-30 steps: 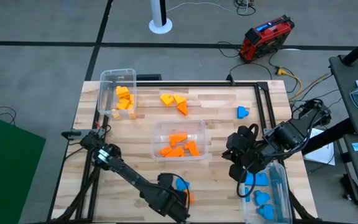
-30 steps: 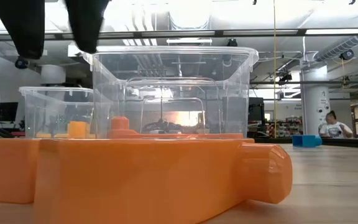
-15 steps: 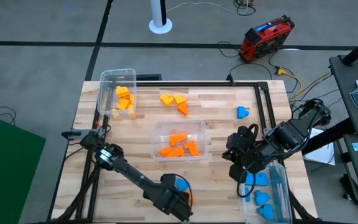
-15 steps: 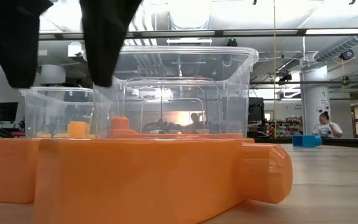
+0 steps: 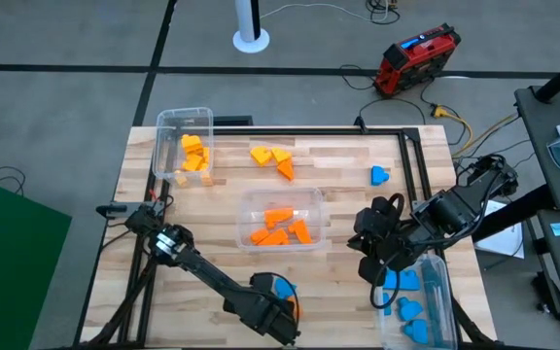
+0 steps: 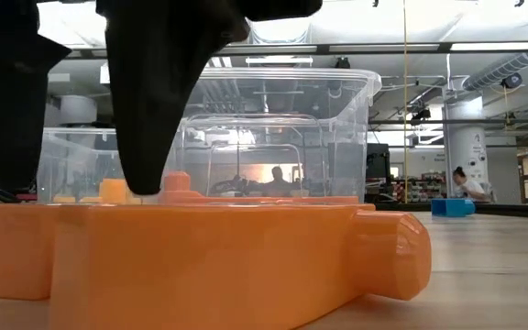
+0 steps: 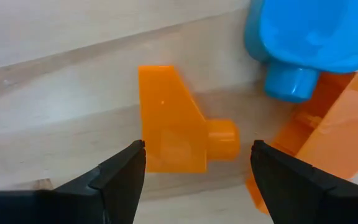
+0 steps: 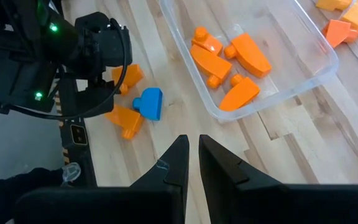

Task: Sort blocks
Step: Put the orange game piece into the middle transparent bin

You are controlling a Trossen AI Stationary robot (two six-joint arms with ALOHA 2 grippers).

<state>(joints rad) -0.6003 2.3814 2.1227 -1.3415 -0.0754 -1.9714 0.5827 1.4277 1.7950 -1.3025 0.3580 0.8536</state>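
My left gripper [image 7: 197, 148] hangs open low over the table's near edge. Its fingers stand on either side of an orange block [image 7: 173, 134] that lies flat on the wood. Whether a finger touches it, I cannot tell. In the low view the fingertips [image 6: 145, 183] are just above that block [image 6: 209, 261]. A blue block [image 7: 309, 43] and a second orange block [image 7: 331, 134] lie close beside it. My right gripper [image 8: 193, 163] is shut on nothing and hovers at the near right [image 5: 372, 258].
A clear bin [image 5: 315, 194] with orange blocks stands mid-table. Another bin [image 5: 168, 119] at the far left holds yellow-orange blocks, and a bin [image 5: 437, 277] at the near right holds blue ones. Loose yellow and orange blocks [image 5: 272, 158] and a blue block [image 5: 380, 175] lie farther back.
My left gripper has come down toward the orange block at the near edge. In the low view its open fingers have sunk from the top of the picture almost to the block's top. The block has not moved.
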